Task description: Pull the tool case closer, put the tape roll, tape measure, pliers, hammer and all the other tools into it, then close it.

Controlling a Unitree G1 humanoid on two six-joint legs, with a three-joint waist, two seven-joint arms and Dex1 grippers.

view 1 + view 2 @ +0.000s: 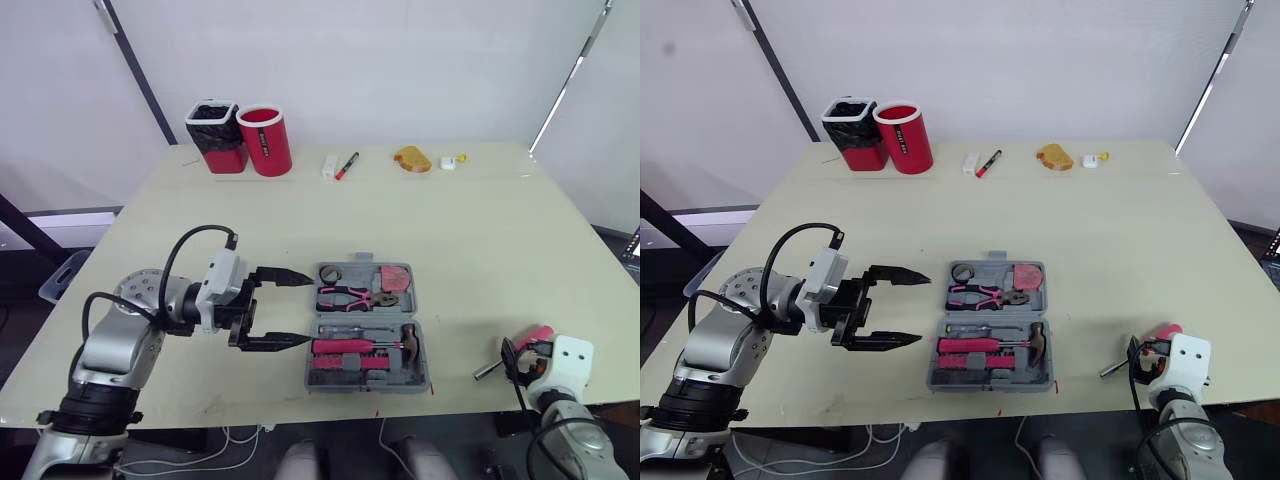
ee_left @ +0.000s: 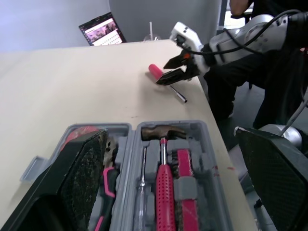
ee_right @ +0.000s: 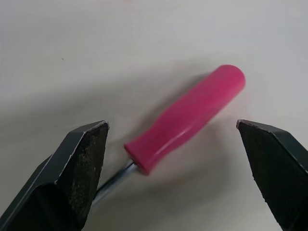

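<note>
My left tool (image 1: 925, 310) stood wide open just beside the open tool case (image 1: 365, 314), which held the hammer (image 1: 370, 346) and pliers (image 1: 350, 296). My right tool (image 3: 172, 125) gaped wide over a pink-handled screwdriver (image 3: 192, 113) lying near the surface's (image 1: 450, 240) edge.

We see the grey tool case (image 1: 365, 317) lying open and flat in the lower centre of the frame. Its upper half holds a dark tape roll (image 1: 330, 273), pink-handled pliers (image 1: 350, 296) and a reddish tape measure (image 1: 395, 277). Its lower half holds a hammer (image 1: 365, 346) with a pink grip, head to the right. A pink-handled screwdriver (image 1: 533, 336) lies on the table at lower right, well apart from the case.
</note>
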